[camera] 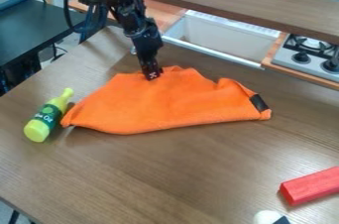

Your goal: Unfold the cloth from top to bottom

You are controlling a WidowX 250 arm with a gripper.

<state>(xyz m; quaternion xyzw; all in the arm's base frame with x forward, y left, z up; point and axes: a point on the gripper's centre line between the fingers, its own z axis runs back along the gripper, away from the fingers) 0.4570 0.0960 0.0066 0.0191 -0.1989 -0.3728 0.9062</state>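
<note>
The black gripper hangs at a slant at the far edge of the orange cloth, its tip touching or just over the fabric left of the cloth's middle. Folded over, the cloth lies with a bumpy, rumpled far edge and a smoother, curved near edge. A black patch sits at its right end. How the fingers stand cannot be made out.
A yellow-green bottle lies close to the cloth's left corner. At the lower right are a red block and a white object. Behind the table are a white sink and a stove.
</note>
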